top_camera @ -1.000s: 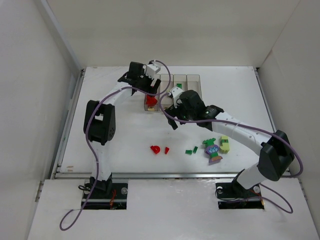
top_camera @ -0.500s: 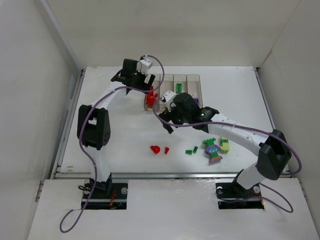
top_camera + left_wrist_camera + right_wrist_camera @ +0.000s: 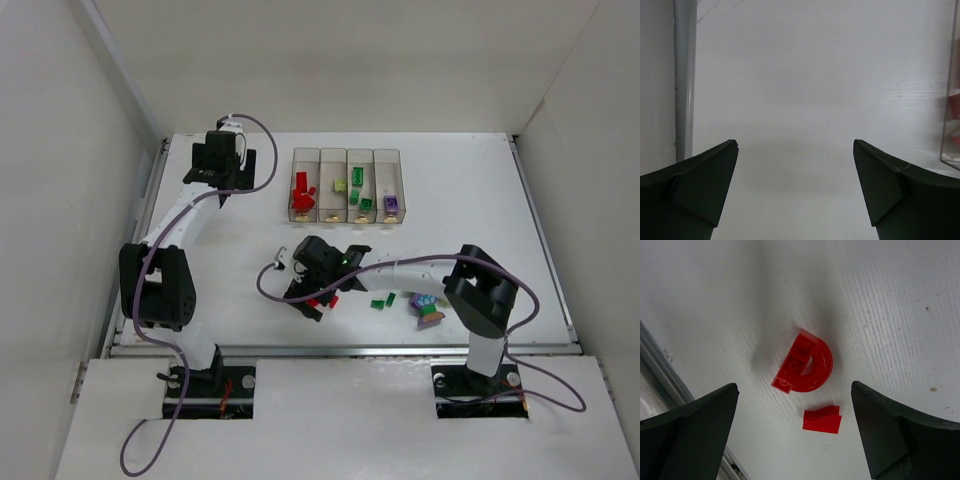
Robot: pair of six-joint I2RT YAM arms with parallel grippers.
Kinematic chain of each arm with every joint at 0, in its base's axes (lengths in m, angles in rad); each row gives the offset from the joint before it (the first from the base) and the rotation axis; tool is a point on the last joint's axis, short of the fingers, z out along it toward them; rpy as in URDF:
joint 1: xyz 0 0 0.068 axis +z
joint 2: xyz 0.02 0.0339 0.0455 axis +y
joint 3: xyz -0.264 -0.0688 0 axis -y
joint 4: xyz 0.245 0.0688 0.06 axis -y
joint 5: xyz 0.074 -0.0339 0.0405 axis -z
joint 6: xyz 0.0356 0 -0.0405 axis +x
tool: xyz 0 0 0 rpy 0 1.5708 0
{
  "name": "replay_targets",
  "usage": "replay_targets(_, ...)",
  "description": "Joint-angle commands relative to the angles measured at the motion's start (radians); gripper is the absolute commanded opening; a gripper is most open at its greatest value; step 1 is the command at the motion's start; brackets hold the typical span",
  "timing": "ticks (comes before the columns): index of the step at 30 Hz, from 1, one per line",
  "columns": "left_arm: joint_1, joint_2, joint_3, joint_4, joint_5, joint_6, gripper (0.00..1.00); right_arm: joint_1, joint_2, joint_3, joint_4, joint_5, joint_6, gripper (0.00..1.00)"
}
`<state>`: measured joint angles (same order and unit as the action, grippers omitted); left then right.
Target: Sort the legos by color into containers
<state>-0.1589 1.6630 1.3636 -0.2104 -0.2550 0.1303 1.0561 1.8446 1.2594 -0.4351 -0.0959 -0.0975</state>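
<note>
While the right claw [image 3: 793,388] hangs wide, red arched lego [image 3: 810,365] centred between its tips (smaller red piece [image 3: 822,420] beside)

Bin [image 3: 954,90] cut off rt edge, contents blurry.

We find bare table [image 3: 900,300] round the red arch brick [image 3: 805,367]. Only a small red piece [image 3: 822,420] crowds it (just beside).
</note>
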Motion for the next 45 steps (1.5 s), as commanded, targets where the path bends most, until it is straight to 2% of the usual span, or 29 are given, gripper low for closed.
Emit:
replay_targets(1,0.031,-0.071,-0.014,0.022,-0.032,-0.031,1.0,0.027,0.014,0.058,0.027,0.016,0.025,1.0)
replay_targets(7,0.041,-0.08,-0.014,0.022,-0.009,-0.04,1.0,0.047,0.103,0.112,0.009,0.199,0.125,1.0)
replay_targets(8,0.041,-0.08,-0.014,0.022,0.002,-0.04,1.0,0.047,0.104,0.112,-0.002,0.208,0.134,0.97)
replay_targets(10,0.041,-0.08,-0.014,0.013,0.013,-0.049,1.0,0.047,0.104,0.121,-0.011,0.222,0.143,0.84)
replay_targets(11,0.041,-0.08,-0.014,0.013,0.013,-0.049,1.0,0.047,0.104,0.121,-0.02,0.222,0.154,0.84)
replay_targets(14,0.041,-0.08,-0.014,0.013,0.013,-0.058,1.0,0.047,0.104,0.121,-0.039,0.255,0.154,0.76)
replay_targets(15,0.041,-0.08,-0.014,0.013,0.013,-0.058,1.0,0.047,0.104,0.121,-0.039,0.269,0.154,0.7)
replay_targets(16,0.041,-0.08,-0.014,0.013,0.013,-0.058,1.0,0.047,0.104,0.121,-0.039,0.269,0.154,0.57)
replay_targets(18,0.041,-0.08,-0.014,0.013,0.013,-0.058,1.0,0.047,0.094,0.121,-0.039,0.26,0.154,0.44)
replay_targets(19,0.05,-0.08,-0.014,0.013,0.013,-0.058,1.0,0.047,0.094,0.121,-0.039,0.26,0.142,0.32)
replay_targets(22,0.05,-0.08,-0.014,0.013,0.022,-0.058,1.0,0.047,0.084,0.133,-0.027,0.239,0.131,0.17)
replay_targets(24,0.05,-0.08,-0.014,0.013,0.022,-0.058,1.0,0.047,0.084,0.167,-0.027,0.239,0.12,0.0)
replay_targets(30,0.059,-0.08,-0.014,0.013,-0.03,-0.099,1.0,0.025,0.056,0.288,0.008,0.248,0.111,0.0)
replay_targets(34,0.079,-0.071,-0.014,0.013,-0.157,-0.173,1.0,-0.108,0.094,0.42,0.047,0.228,0.175,0.0)
replay_targets(36,0.091,-0.06,-0.014,0.013,-0.216,-0.201,1.0,-0.163,0.151,0.515,0.047,0.228,0.258,0.0)
replay_targets(43,0.163,-0.031,0.008,-0.024,-0.168,-0.265,1.0,-0.346,0.347,0.78,0.078,0.153,0.334,0.0)
replay_targets(45,0.163,-0.031,0.008,-0.024,-0.155,-0.245,1.0,-0.376,0.39,0.874,0.078,0.131,0.334,0.05)
